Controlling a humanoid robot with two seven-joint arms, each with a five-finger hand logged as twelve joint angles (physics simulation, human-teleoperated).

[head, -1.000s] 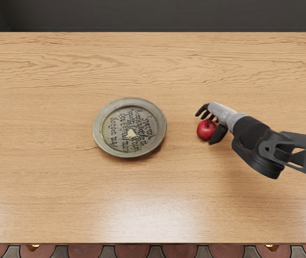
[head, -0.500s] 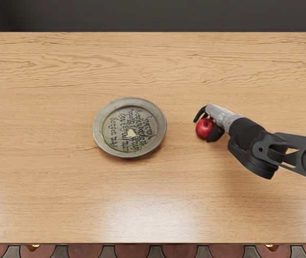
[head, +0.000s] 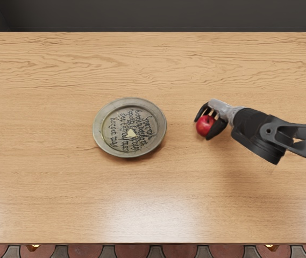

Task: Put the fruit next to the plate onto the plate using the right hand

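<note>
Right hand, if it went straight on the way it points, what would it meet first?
The red apple, which the right hand grips. Beyond it, probably the metal plate, at its right rim, though the hand's height is unclear.

Right arm [head: 271, 138]: matte dark grey, with a bulky rounded forearm housing and a darker angular link toward the right edge. Wrist [head: 225, 112]: pale silver-grey sleeve. Right hand [head: 213, 115]: black fingers [head: 200, 112], small tan patches at the knuckles.

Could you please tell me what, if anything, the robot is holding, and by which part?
The right hand grips the red apple, with fingers curled over its top and the thumb against its right side.
</note>
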